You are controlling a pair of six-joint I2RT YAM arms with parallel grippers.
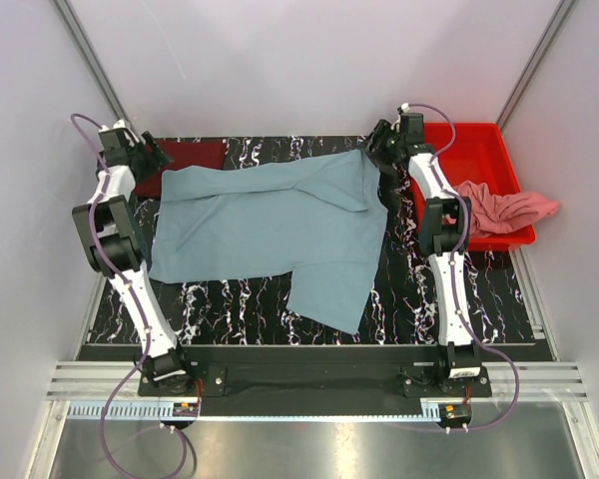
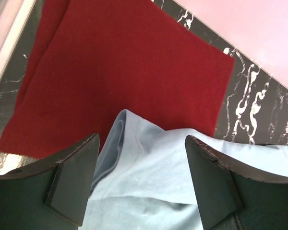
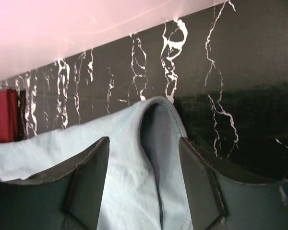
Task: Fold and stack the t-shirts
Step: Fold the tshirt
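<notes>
The grey-blue t-shirt (image 1: 270, 225) lies spread across the dark marbled table, partly folded over. Its far left corner overlaps the folded maroon t-shirt (image 1: 190, 158) at the back left. My left gripper (image 1: 155, 155) hangs open over that corner, and the blue cloth (image 2: 149, 182) lies loose between its fingers, with the maroon t-shirt (image 2: 125, 72) behind it. At the shirt's far right corner my right gripper (image 1: 379, 150) is open too, its jaws apart over a creased blue edge (image 3: 129, 167). The salmon pink t-shirt (image 1: 504, 208) is crumpled and drapes over the tray's edge.
A red plastic tray (image 1: 479, 150) stands at the back right, close to the right arm. Pale walls (image 1: 299, 60) close in the table at the back and on both sides. Bare marbled table surface (image 1: 230, 299) shows near the front.
</notes>
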